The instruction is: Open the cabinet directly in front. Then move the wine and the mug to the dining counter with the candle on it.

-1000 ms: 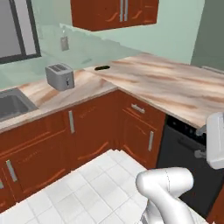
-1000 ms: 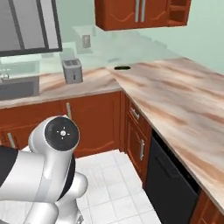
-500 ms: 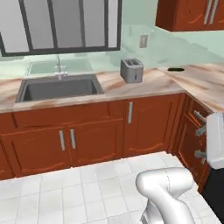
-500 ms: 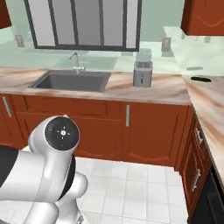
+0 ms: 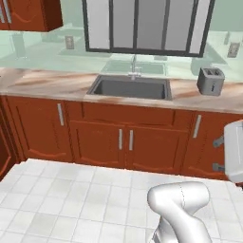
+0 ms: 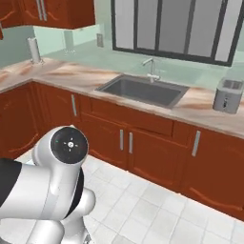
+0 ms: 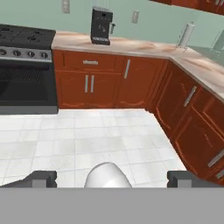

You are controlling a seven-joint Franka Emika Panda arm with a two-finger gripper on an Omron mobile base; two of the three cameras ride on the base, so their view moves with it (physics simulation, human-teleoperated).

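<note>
Since half a second ago the whole scene is sliding rightward in both base views: the base is turning, not the kitchen. I am now facing the steel sink at 12 o'clock, with the boxy grey toaster at 2 o'clock. The gripper is standing fully open and empty, its dark fingertips wide apart at the bottom of the hand view. I am judging this as the transit step, with nothing grasped yet. A reddish-brown wall cabinet with silver bar handles is showing at 10 o'clock; whether it is the target I cannot tell. Wine, mug and candle are not yet located. Next I am needing to finish turning and square up to a cabinet door. Worktop is veined beige marble; base cabinets are glossy red-brown wood.
</note>
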